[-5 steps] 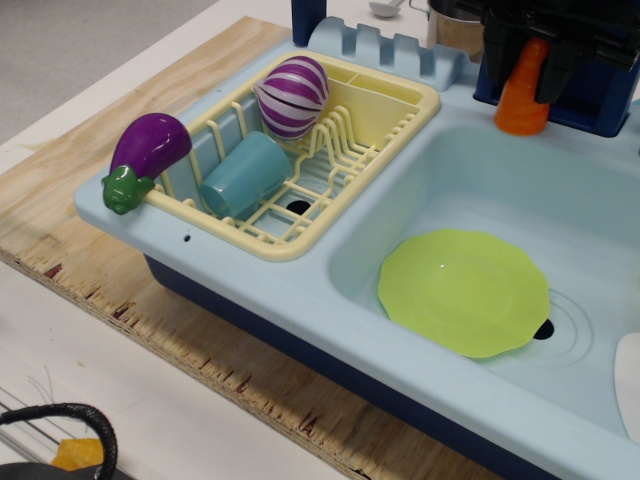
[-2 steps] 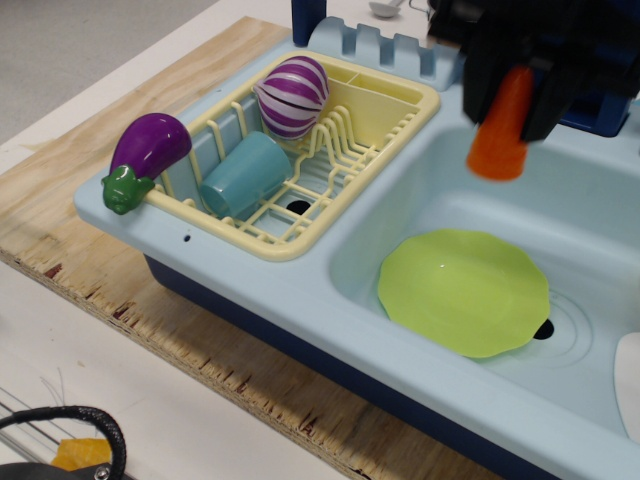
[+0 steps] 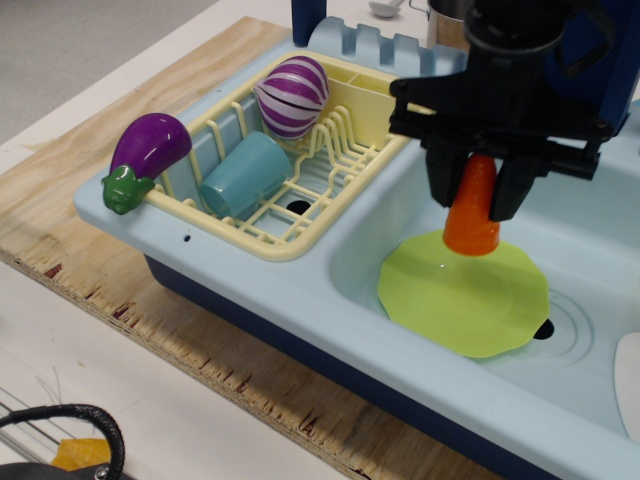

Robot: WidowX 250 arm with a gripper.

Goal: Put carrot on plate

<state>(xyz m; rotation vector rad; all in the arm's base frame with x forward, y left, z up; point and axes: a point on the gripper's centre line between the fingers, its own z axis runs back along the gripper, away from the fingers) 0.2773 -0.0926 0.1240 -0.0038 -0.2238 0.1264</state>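
My gripper is shut on the orange carrot, holding it upright with its wide base down. The carrot hangs just above the far part of the lime-green plate, which lies flat in the light-blue sink basin. I cannot tell whether the carrot's base touches the plate. The black gripper body hides the carrot's tip.
A yellow dish rack sits left of the basin and holds a teal cup and a purple striped ball. A purple eggplant rests on the rack's left corner. A white dish edge shows at the right border.
My gripper has carried the carrot from the back right of the sink forward and down, to just above the plate.
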